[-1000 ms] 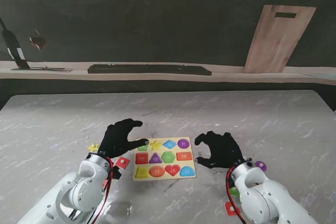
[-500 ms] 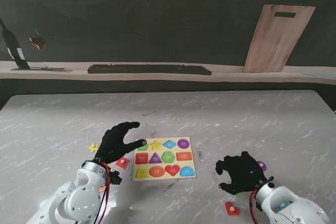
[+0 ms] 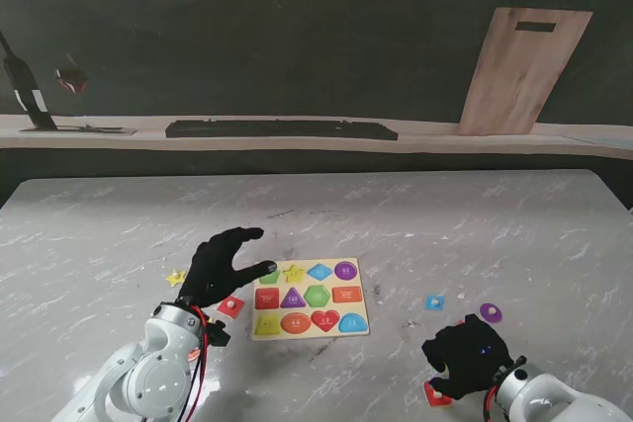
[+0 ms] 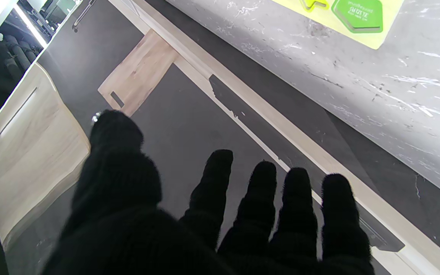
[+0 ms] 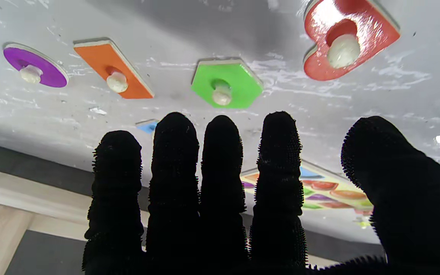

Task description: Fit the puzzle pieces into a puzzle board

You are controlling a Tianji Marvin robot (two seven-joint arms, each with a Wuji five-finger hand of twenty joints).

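the right hand (image 3: 467, 355), fingers spread and empty, hovers over loose pieces beside the puzzle board (image 3: 310, 297), red heart (image 5: 348, 38) by its thumb; next, i judge, pinch its knob.

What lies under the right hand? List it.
Beneath the right hand: a green hexagon piece, an orange rectangle piece and a red heart piece; the stand view hides the first two.
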